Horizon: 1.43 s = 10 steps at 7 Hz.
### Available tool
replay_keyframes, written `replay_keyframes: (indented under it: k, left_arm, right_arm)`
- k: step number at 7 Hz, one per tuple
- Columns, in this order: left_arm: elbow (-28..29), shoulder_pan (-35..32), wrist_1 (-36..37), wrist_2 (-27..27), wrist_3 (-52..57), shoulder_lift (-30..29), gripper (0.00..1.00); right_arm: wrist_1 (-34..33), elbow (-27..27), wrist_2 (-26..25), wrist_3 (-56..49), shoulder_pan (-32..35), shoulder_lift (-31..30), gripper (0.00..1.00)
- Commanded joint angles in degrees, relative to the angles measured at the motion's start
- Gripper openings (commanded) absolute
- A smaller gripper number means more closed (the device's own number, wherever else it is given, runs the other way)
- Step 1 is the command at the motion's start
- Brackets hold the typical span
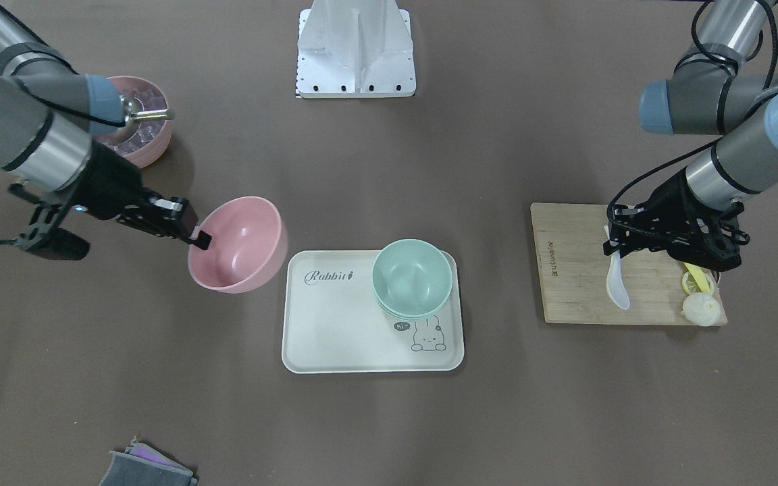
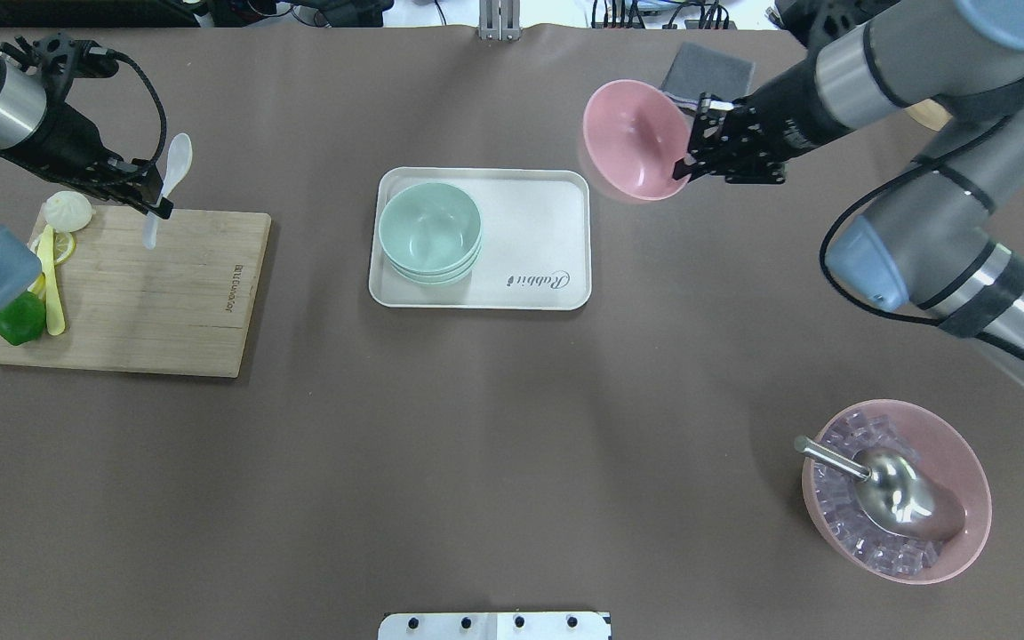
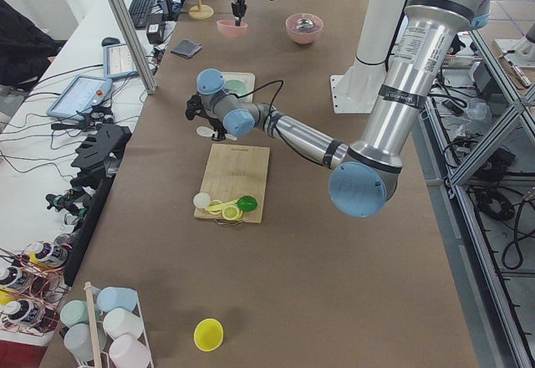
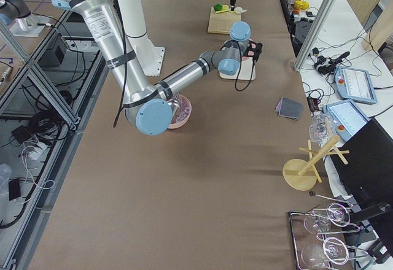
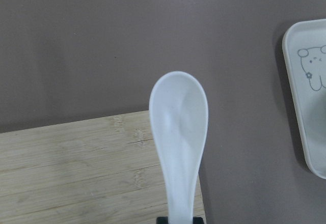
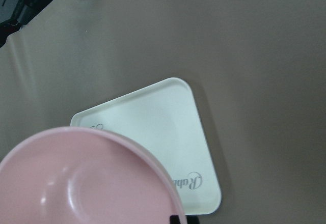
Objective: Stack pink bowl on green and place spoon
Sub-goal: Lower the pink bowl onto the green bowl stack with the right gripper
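Observation:
My right gripper (image 2: 685, 165) is shut on the rim of the empty pink bowl (image 2: 632, 138) and holds it tilted in the air, to the right of the white tray (image 2: 530, 240). The bowl also fills the lower left of the right wrist view (image 6: 86, 183). A stack of green bowls (image 2: 429, 229) stands on the tray's left half. My left gripper (image 2: 156, 209) is shut on the handle of the white spoon (image 2: 176, 160) and holds it above the far edge of the wooden cutting board (image 2: 165, 302). The left wrist view shows the spoon (image 5: 179, 132) from behind.
On the board's left end lie a white bun (image 2: 68, 210), yellow slices and a green piece (image 2: 20, 317). A second pink bowl (image 2: 894, 489) with ice cubes and a metal scoop stands at the near right. A grey cloth (image 2: 708, 67) lies at the far edge.

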Motion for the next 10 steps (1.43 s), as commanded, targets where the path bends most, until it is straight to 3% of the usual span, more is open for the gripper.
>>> replay_keyframes:
  k: [1, 2, 5, 7, 10]
  left_arm:
    - [0.44, -0.26, -0.23, 0.01, 0.09, 0.22, 0.0]
    - [0.97, -0.26, -0.49, 0.01, 0.09, 0.31, 0.0]
    - [1.77, 0.09, -0.67, -0.08, -0.87, -0.74, 0.0]
    - [1.77, 0.01, -0.58, -0.08, -0.79, -1.27, 0.0]
    - [1.85, -0.08, 0.12, -0.17, -0.96, -3.02, 0.0]
  right_arm:
    - [-0.09, 0.19, -14.92, 7.15, -10.44, 4.72, 0.0]
    - [-0.09, -0.77, -18.9, 7.59, -13.18, 5.87, 0.0]
    - [0.0, -6.3, -23.32, 7.6, -15.75, 10.27, 0.0]
    - [0.08, -10.95, -24.21, 7.6, -16.45, 12.9, 0.0]
    - [2.02, -12.55, -25.44, 7.6, -17.07, 13.35, 0.0]
